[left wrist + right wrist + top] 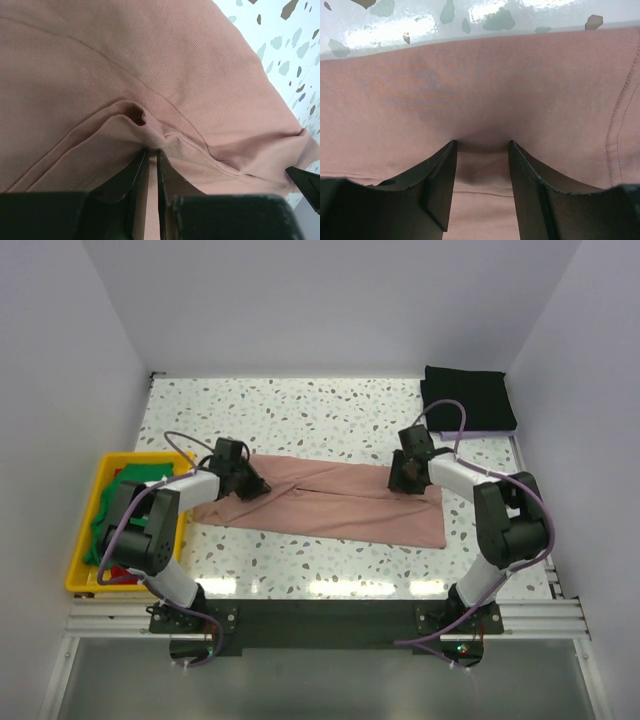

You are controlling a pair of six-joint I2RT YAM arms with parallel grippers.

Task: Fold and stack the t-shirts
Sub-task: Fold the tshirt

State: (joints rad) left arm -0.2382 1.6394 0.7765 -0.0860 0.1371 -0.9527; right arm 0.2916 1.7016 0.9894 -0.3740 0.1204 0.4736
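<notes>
Left claw point(151, 151) pinches a thin ridge of the pink t-shirt point(330, 502), right claw point(482, 145) sits spread mid-right, so lifting now would likely skew it

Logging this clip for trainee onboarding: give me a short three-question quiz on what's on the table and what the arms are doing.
1. True or false: the folded black shirt lies at the table's far right corner.
2. Fill in: the yellow bin sits beside the ___ arm.
3. The left gripper is shut on: A) a fold of the pink shirt; B) the black shirt; C) the bin's rim.
Key: 1 true; 2 left; 3 A.
</notes>
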